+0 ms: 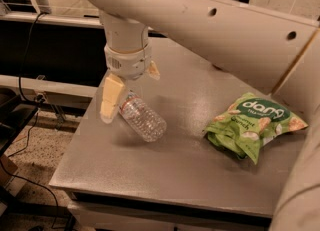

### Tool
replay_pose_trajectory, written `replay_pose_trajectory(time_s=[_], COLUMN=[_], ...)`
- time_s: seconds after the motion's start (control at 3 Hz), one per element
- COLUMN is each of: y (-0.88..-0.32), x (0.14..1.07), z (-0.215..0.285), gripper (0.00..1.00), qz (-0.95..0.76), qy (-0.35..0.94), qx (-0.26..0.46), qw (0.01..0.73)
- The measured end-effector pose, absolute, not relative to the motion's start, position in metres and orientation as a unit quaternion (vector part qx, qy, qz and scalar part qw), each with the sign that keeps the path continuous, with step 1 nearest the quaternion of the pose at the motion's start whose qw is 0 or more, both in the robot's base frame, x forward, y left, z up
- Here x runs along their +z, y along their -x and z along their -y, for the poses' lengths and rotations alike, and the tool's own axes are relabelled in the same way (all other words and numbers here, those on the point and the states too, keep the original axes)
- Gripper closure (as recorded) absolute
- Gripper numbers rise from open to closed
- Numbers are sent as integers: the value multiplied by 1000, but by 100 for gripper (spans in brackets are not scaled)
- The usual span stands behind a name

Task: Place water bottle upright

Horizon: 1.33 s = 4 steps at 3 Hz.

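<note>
The water bottle (144, 118) is clear and ribbed. It lies on its side on the grey table (165, 175), near the left edge, with its neck end pointing up-left under my wrist. My gripper (129, 96) hangs straight down over that neck end. Its fingers are open: one cream finger (110, 97) is just left of the bottle and the other (153, 70) is behind it to the right. The fingers straddle the neck end, and the cap is hidden by the gripper. The bottle's body sticks out toward the lower right.
A green chip bag (252, 125) lies on the right side of the table. My large white arm (215, 30) spans the upper frame and hides the back of the table. The table's left edge is close to the bottle, with the floor and cables (25, 140) below.
</note>
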State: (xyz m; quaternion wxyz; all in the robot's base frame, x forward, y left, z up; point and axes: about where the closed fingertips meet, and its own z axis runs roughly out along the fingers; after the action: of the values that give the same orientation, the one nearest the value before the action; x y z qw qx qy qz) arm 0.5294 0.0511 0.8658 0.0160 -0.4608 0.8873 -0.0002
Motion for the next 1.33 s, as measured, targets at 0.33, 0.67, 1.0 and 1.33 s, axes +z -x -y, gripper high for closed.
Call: replay_pose_trajectory(time_s=[0.33, 0.67, 1.0, 1.33], y=[-534, -538, -541, -542], x=[857, 854, 853, 857], z=[-56, -58, -59, -59], gripper=[0, 15, 38, 62], qz=[-890, -893, -893, -894], qy=[456, 451, 449, 449], qx=[-2, -5, -5, -1], qw=[9, 8, 8, 13])
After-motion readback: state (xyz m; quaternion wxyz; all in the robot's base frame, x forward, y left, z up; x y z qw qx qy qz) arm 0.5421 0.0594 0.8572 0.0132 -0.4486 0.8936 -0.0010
